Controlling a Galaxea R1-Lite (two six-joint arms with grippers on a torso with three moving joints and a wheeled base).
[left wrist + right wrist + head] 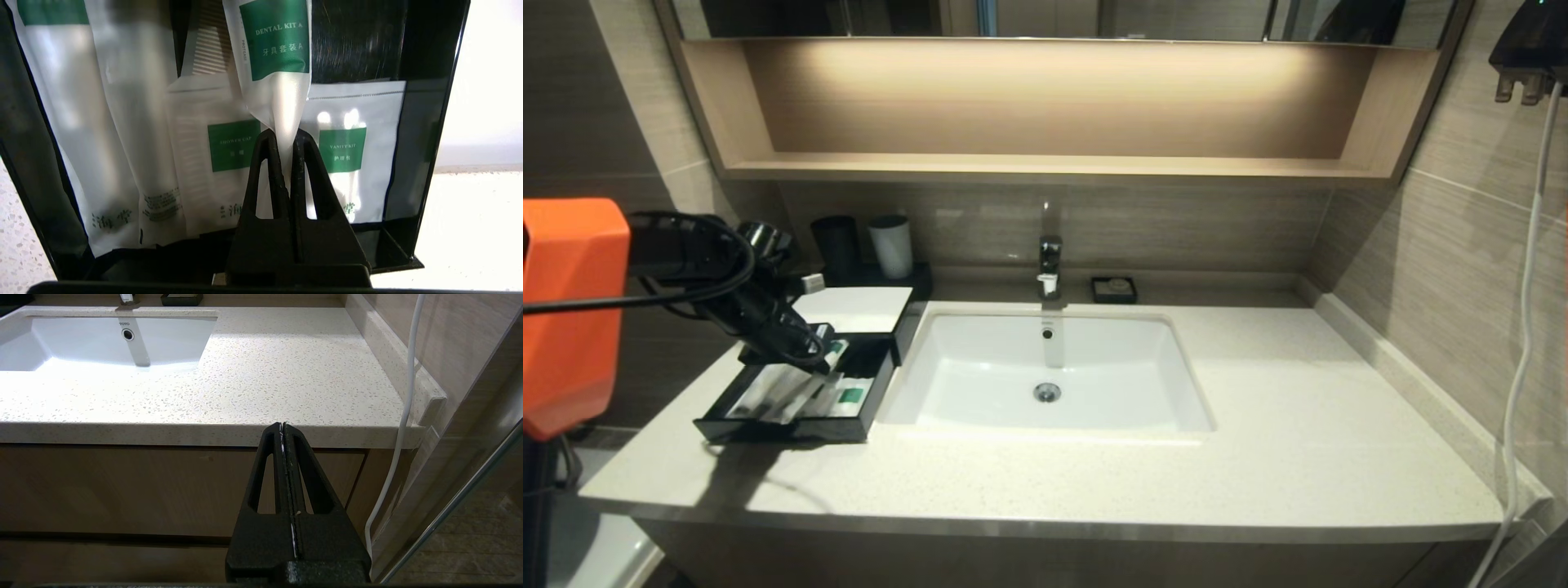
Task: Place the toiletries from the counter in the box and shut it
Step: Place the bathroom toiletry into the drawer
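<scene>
Placing step: left gripper [286,136] pinched tight on the dental kit packet [274,53] over the box's open drawer [792,420]; next, release inside, then push shut; right gripper [282,428] closed, empty, parked above counter [265,375] height.

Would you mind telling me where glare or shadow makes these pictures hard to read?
Head view: shelf lighting glows warm; the left arm casts a shadow on the counter. Left wrist view: the counter beside the drawer is blown out white. Right wrist view: glare washes the basin rim.
</scene>
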